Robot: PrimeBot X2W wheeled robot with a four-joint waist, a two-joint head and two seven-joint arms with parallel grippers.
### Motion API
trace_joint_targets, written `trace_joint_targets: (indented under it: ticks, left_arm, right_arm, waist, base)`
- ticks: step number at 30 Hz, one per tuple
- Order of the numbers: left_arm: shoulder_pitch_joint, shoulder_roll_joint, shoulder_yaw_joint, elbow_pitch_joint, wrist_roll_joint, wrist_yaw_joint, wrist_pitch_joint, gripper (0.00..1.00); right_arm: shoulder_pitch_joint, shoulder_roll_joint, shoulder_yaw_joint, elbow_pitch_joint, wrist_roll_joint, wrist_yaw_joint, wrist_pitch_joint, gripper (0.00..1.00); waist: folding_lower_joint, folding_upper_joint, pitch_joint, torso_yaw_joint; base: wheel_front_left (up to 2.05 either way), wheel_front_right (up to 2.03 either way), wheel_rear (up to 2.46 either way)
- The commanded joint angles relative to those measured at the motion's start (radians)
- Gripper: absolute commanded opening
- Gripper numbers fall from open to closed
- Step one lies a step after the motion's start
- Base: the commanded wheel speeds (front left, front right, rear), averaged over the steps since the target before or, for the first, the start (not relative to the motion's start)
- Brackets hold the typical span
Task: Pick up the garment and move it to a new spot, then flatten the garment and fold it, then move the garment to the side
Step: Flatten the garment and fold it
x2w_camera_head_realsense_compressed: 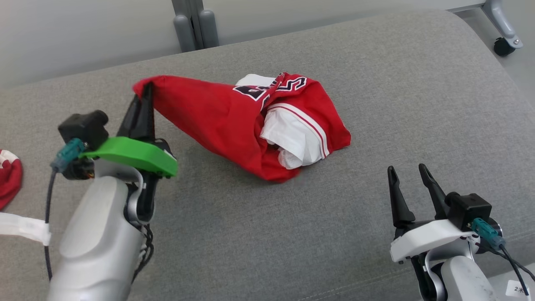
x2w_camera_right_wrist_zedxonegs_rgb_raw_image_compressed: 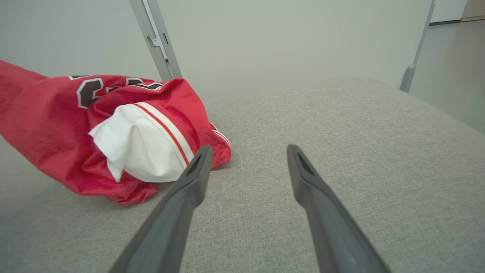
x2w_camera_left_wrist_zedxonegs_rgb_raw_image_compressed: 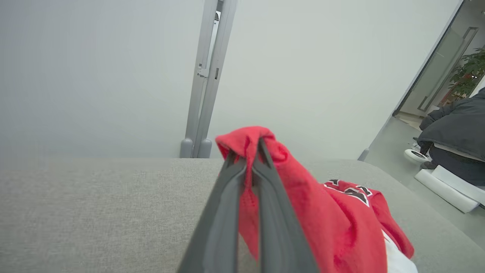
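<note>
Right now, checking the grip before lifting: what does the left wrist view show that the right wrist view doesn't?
Left wrist: left claw shut on a pinched corner of the red jersey, plus a person in dark clothes. Right wrist: right claw open over the grey cushion, and the jersey's striped white trim. Both: jersey, cushion, wall post.

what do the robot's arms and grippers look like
Both grippers have two long, dark, tapering fingers. The left gripper has a bright green wrist plate and a pale silver forearm; the right gripper has a white plate. Each carries a black camera block with a teal connector and dark cable.
</note>
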Motion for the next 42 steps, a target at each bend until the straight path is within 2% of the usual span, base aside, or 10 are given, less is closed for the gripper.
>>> trace_joint_targets:
  ticks: [1, 6, 15, 23, 30, 34, 42]
  left_arm:
    - [-0.025, 0.012, 0.011, -0.013, 0.002, 0.01, -0.003, 0.0]
    - [-0.074, 0.038, 0.044, -0.078, -0.003, 0.028, -0.003, 0.0]
    - [-0.16, 0.016, 0.001, -0.205, 0.021, 0.021, 0.032, 0.0]
    - [-0.116, 0.028, -0.019, -0.368, 0.037, 0.064, 0.073, 0.0]
    - [-0.07, 0.044, -0.035, -0.54, 0.039, 0.111, 0.154, 0.0]
    - [-0.072, 0.085, -0.012, -0.493, 0.045, 0.131, 0.187, 0.0]
    - [-0.209, 0.172, 0.008, -0.208, 0.111, 0.093, 0.119, 0.0]
  right_arm:
    - [-0.008, -0.002, 0.006, -0.003, 0.0, 0.0, 0.0, 1.0]
    - [-0.005, -0.002, 0.0, -0.008, 0.004, 0.0, -0.004, 1.0]
    - [-0.011, -0.002, -0.006, -0.006, 0.01, 0.0, -0.005, 1.0]
    - [0.0, -0.002, -0.007, 0.003, 0.018, 0.0, -0.012, 1.0]
    - [0.014, -0.002, -0.033, -0.009, 0.01, 0.0, -0.013, 1.0]
    - [-0.018, -0.002, -0.01, -0.021, 0.018, 0.0, -0.009, 1.0]
    - [-0.078, -0.002, 0.044, -0.027, 0.027, 0.0, -0.015, 1.0]
  waist:
    - [0.0, 0.0, 0.0, -0.008]
    - [0.0, 0.0, 0.008, -0.011]
    - [0.0, 0.0, 0.011, 0.008]
    - [0.0, 0.0, 0.003, 0.005]
    - [0.0, 0.0, 0.021, 0.024]
    - [0.0, 0.0, 0.061, 0.011]
    - [0.0, 0.0, 0.17, -0.052]
  base:
    - [0.0, 0.0, 0.0]
    - [0.0, 0.0, 0.0]
    - [0.0, 0.0, 0.0]
    - [0.0, 0.0, 0.0]
    - [0.0, 0.0, 0.0]
    - [0.0, 0.0, 0.0]
    - [0.0, 0.0, 0.0]
